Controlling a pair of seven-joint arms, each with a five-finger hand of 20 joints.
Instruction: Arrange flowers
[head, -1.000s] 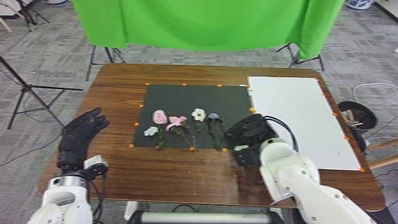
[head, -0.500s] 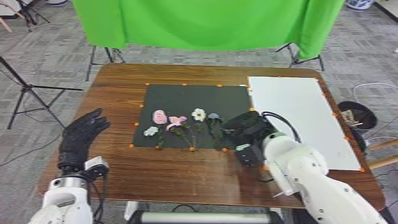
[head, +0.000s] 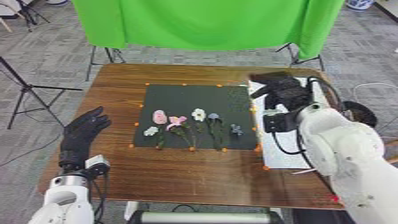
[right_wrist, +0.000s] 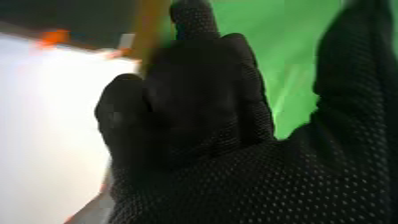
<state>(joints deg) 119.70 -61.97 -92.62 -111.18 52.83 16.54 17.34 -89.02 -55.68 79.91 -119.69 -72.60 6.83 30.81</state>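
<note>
In the head view, bright, fairly even light falls over my desk, and the wood carries a soft sheen. The white sheet is the brightest patch there; my right hand reads as near-black against it. In the right wrist view, the sheet glares almost blank and the green cloth is brightly lit. Small dots catch light across the palm of my right hand, its fingers sinking into shadow, while the orange tabs are blurred.

Six flowers, two mats
</note>
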